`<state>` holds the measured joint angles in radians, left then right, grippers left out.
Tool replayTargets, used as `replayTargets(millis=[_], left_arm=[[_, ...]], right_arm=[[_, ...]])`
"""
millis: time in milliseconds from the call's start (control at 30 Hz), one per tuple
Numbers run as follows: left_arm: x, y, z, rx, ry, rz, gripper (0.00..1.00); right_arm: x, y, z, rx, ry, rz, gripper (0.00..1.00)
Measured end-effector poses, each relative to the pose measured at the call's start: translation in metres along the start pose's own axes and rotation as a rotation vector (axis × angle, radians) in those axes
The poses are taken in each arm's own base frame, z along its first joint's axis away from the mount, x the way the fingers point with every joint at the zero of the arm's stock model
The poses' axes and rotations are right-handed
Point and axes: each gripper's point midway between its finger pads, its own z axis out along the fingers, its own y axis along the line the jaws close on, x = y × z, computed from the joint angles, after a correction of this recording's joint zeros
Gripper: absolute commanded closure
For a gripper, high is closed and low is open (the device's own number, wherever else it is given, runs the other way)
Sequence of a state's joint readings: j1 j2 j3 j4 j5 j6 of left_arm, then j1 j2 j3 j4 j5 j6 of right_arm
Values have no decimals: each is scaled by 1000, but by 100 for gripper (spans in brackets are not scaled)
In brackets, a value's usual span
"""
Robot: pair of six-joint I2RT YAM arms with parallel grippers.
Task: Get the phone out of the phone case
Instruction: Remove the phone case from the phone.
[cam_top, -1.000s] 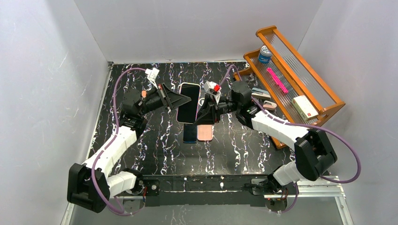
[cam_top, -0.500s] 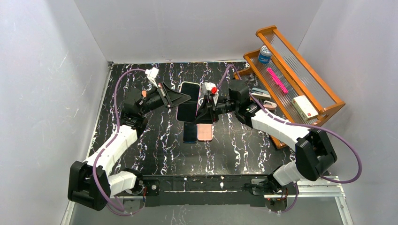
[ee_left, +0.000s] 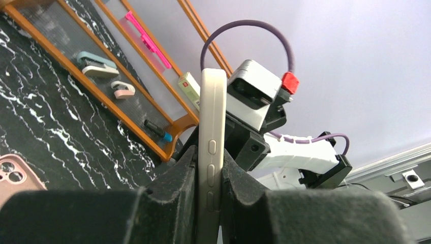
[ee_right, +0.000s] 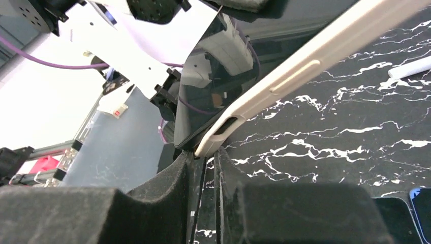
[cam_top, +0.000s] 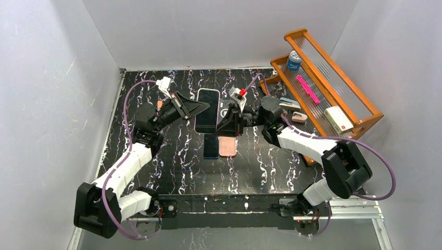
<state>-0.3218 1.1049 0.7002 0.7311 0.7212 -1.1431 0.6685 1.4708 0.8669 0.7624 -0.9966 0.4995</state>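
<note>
The left end effector is clenched on the left long edge of the cream phone case. Its two pads press the case's front and back right at the side buttons. The phone sits inside the case, dark screen up, held off the table over the middle, toward the far edge. The right end effector meets the case at its right side. In the right wrist view a case corner reaches the narrow gap between its fingers, but I cannot tell whether they pinch it.

The table is black with white veins, and plain pale walls close it in on three sides.

Two arms work here. Two more handsets lie flat on the table nearer the near edge, a blue-rimmed one and a pink one touching side by side. One wooden rack stands along the right edge.
</note>
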Motion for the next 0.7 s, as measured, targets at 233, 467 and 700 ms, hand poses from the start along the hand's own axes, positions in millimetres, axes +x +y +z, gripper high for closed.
replayTargets(millis=[233,467,700], left_arm=[[-2,-16,6,47,-64,5,100],[3,-16,9,51,-103,0,100],[0,-13,8,48,-168,-15,100]], right_arm=[[-9,6,1,-9,-47,86,92],[-6,4,-2,16,-84,176,87],[-11,6,-7,9,-113,231,77]])
